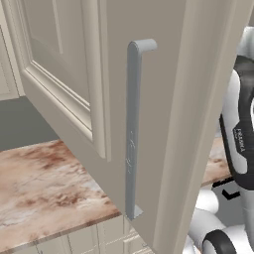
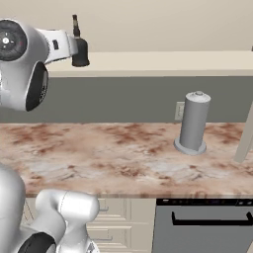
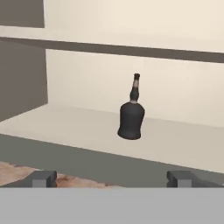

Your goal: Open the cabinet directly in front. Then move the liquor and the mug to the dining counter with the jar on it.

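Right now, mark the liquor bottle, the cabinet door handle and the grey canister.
liquor bottle (image 3: 131,122), hand view, on its rounded body.
cabinet door handle (image 1: 131,134), left base view, mid-bar.
grey canister (image 2: 193,121), right base view, on its side wall.

Matt near-black liquor (image 3: 131,121) on smooth cream-painted cabinet (image 3: 166,135) shelf; polished marble counter (image 2: 123,158).

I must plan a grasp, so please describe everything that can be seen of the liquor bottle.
The liquor is a squat, near-black bottle with a rounded body, a narrow neck and a brownish cap. It looks like dark glass. It stands upright on the cream bottom shelf inside the open cabinet, touching only that shelf. Nothing stands beside it. The pincer is open, facing it from a distance and not touching it.
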